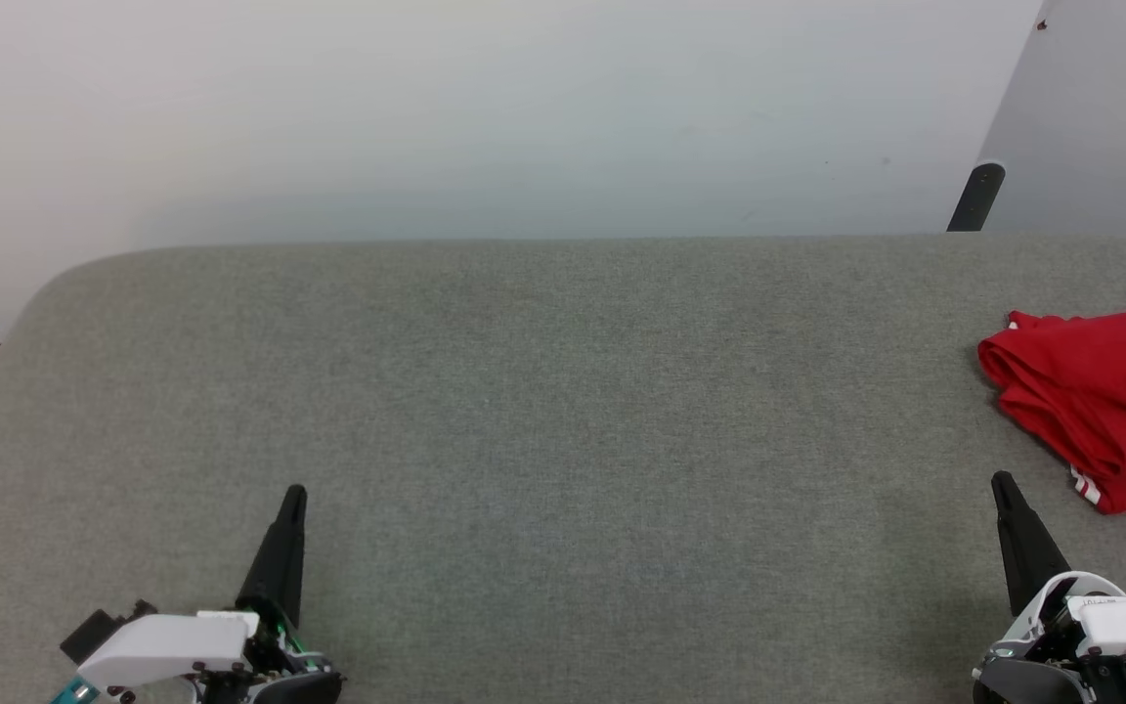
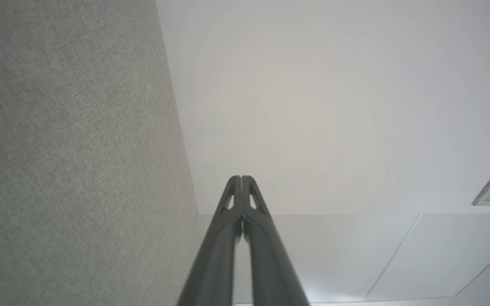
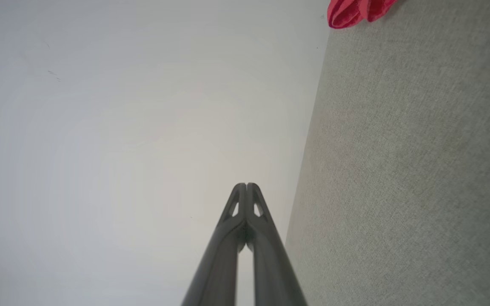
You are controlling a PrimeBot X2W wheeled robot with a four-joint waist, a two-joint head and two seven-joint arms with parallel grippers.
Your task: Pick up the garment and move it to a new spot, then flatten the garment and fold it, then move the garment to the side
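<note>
Garment [image 1: 1091, 401] folded at right edge of counter [image 1: 563, 391], apparently set aside as finished; left tool [image 1: 294, 494] and right tool [image 1: 1001, 481] pressed together, empty, parked at near edge.

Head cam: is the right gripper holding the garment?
No: the right gripper, jaws shut and empty, sits apart from the garment.

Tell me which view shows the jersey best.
Head view: the jersey lies folded at the right edge, black number partly visible. The right wrist view catches a red corner; the left wrist view faces grey surface and wall.
</note>
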